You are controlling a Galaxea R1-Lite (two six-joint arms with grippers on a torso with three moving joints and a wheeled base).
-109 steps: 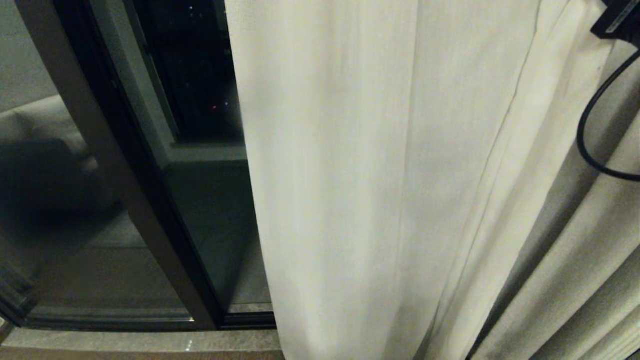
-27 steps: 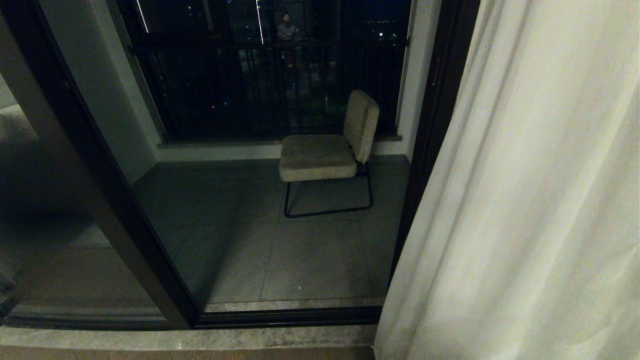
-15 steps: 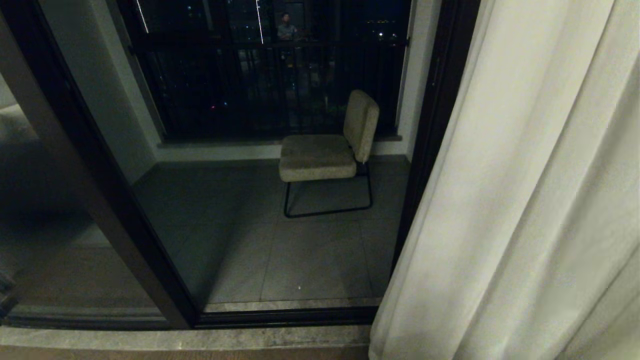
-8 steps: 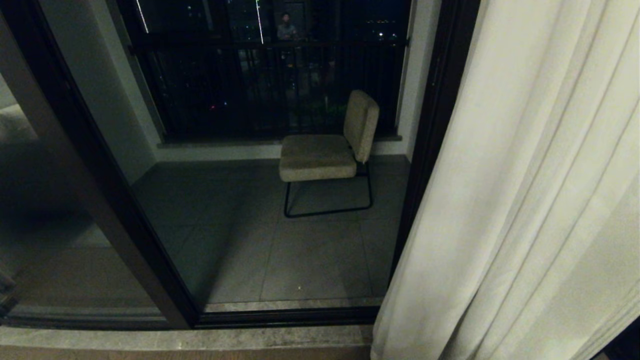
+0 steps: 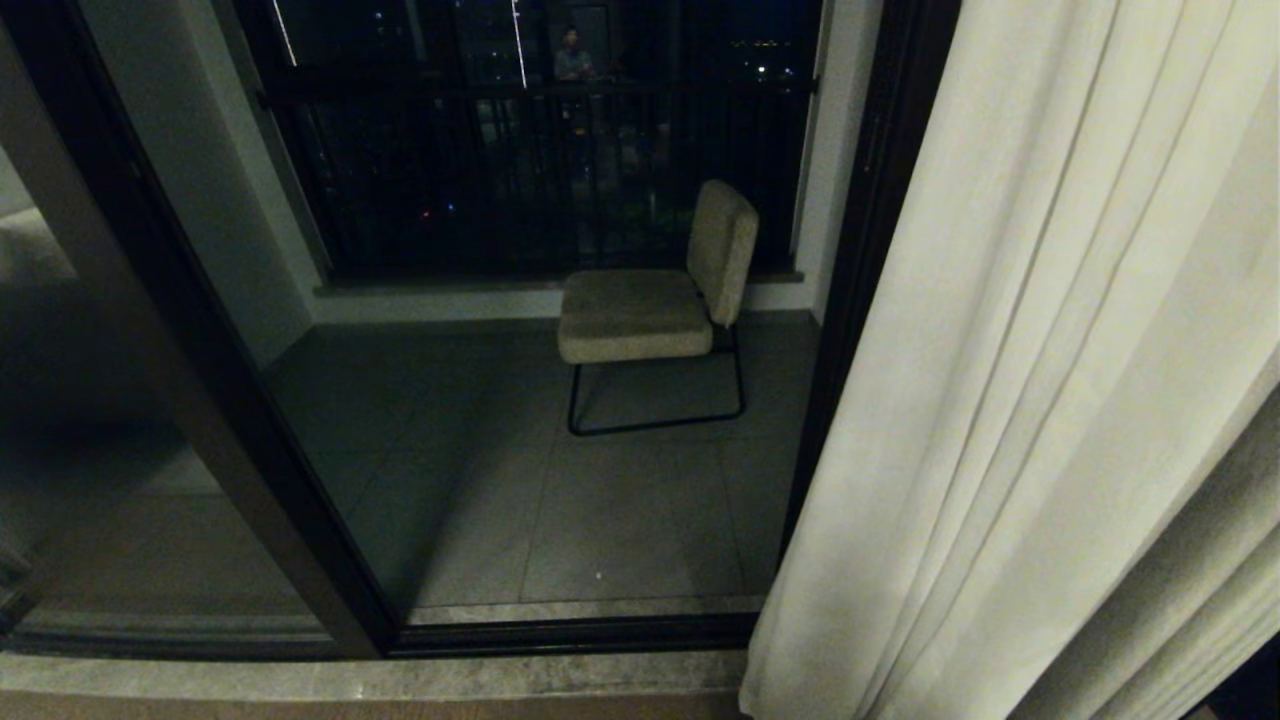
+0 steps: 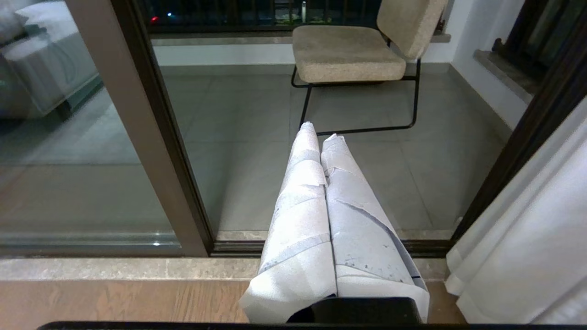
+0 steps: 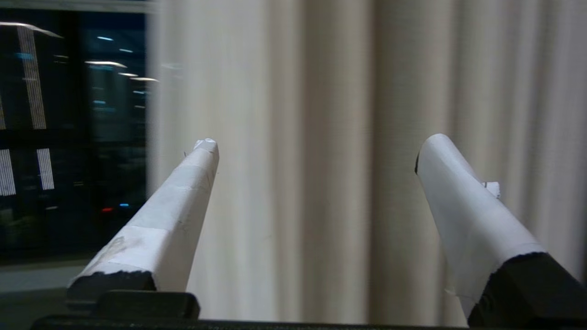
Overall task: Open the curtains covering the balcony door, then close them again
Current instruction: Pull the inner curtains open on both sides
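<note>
The cream curtains (image 5: 1050, 400) hang gathered in deep pleats on the right of the head view. The balcony door (image 5: 860, 250), with its dark frame, stands uncovered, its open doorway showing the balcony. Neither gripper is in the head view. My right gripper (image 7: 321, 142) is open, with nothing between its taped fingers (image 7: 183, 197). It faces the curtain's pleats (image 7: 284, 68) close up, beside the curtain's edge and the dark glass. My left gripper (image 6: 321, 133) is shut and empty, parked low over the sill and pointing at the open doorway, with the curtain's foot (image 6: 527, 238) off to one side.
A beige chair (image 5: 650, 300) on a black frame stands on the tiled balcony beyond the open doorway, before a dark railing (image 5: 540, 90). A stone sill (image 5: 370, 680) runs along the door's foot, with wooden floor (image 6: 114, 298) in front. A person's reflection (image 5: 572, 55) shows in the glass.
Since the earliest frame the curtain has gone from covering the doorway to bunched at the right, baring the chair. Over the last second its pleats have swung and hang in tighter folds.
</note>
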